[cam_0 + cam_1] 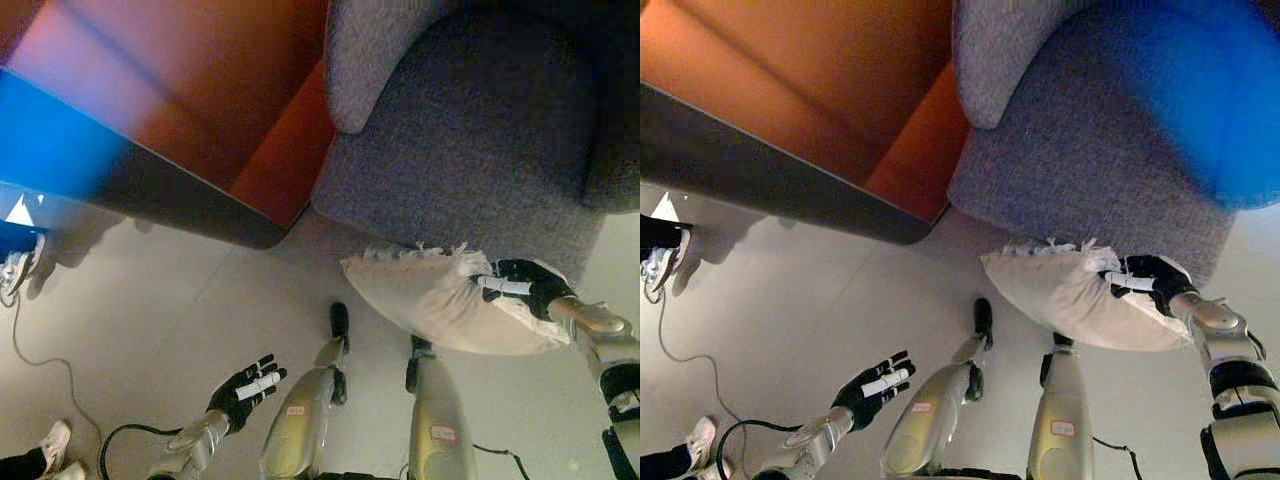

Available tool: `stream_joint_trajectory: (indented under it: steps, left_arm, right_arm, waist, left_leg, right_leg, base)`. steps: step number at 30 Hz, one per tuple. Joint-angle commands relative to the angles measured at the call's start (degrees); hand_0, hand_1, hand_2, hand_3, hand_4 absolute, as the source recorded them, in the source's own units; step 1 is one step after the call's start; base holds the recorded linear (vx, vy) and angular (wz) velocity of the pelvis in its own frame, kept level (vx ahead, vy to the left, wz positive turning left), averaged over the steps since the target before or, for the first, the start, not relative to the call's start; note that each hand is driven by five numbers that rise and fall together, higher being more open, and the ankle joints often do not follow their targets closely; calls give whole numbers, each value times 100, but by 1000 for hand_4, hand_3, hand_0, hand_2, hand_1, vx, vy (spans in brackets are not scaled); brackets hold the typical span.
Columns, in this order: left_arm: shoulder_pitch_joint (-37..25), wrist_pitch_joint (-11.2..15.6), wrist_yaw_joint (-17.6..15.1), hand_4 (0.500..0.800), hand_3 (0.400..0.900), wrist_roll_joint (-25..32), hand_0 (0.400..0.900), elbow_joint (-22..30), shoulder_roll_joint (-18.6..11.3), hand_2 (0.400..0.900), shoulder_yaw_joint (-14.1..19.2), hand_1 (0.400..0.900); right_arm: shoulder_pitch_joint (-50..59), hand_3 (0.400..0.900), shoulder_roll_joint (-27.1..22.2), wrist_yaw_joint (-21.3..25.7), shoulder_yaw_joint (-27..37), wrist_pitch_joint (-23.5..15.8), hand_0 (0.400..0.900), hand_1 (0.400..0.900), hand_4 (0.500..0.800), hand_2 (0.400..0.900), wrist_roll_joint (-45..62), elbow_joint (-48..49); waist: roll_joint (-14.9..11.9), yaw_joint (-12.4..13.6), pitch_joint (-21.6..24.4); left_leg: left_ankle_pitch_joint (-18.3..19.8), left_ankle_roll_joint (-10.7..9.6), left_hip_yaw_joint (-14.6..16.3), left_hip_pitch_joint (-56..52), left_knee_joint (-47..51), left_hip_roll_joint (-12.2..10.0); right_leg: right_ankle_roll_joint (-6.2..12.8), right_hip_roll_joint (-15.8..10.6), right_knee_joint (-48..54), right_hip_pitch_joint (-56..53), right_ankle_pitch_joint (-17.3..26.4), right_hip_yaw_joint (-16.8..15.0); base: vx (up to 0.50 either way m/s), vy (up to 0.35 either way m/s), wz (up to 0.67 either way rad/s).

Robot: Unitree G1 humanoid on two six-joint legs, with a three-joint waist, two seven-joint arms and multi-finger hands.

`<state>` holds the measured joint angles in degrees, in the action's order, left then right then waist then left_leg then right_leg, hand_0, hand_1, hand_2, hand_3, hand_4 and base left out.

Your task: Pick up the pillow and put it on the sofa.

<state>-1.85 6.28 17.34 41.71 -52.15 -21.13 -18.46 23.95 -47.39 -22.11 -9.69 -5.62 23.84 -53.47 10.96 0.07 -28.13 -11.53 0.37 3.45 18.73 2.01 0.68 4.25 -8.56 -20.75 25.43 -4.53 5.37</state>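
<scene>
At four o'clock, the right robot hand (525,286) pinched a cream pillow (435,299) below the grey sofa (470,140); the left robot hand (245,389) hung spread at seven o'clock.

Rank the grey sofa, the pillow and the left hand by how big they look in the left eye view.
1. Grey sofa, largest by far.
2. Pillow, held against the sofa's front edge by the right hand.
3. Left hand, smallest, open over the floor. It may sit nearer the camera, so its true size is unsure.
</scene>
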Motion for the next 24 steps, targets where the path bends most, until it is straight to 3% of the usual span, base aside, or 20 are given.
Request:
stream_joint_trajectory:
  steps: [1, 15, 24]
  left_arm:
    - [376, 7, -16, 800, 900, -379, 900, -506, -100, 900, 212, 900]
    - [534, -180, -71, 800, 900, -929, 900, -1272, 116, 900, 731, 900]
    - [576, -364, -225, 800, 900, -1295, 900, -1650, 240, 900, 877, 900]
  right_arm:
    - [81, 400, 2, -198, 558, -692, 400, 400, 500, 400, 384, 620]
    - [-475, 400, 35, -374, 851, -145, 400, 400, 500, 400, 401, 2115]
    - [6, 400, -647, -585, 884, 420, 400, 400, 500, 400, 680, 2316]
  waist:
    - [-558, -147, 637]
    - [-1104, -186, 1507]
    - [-1435, -108, 1998]
  left_leg:
    - [1288, -282, 274, -521, -541, 130]
    - [1441, -245, 354, -1431, -197, 65]
    - [1533, -244, 376, -1864, -95, 16]
  right_leg:
    - [42, 246, 1092, -738, 244, 371]
    - [100, 346, 1840, -1848, 378, 379]
    - [114, 388, 2033, -2315, 409, 407]
  base:
    - [92, -65, -3]
    - [111, -23, 1]
    - [112, -18, 4]
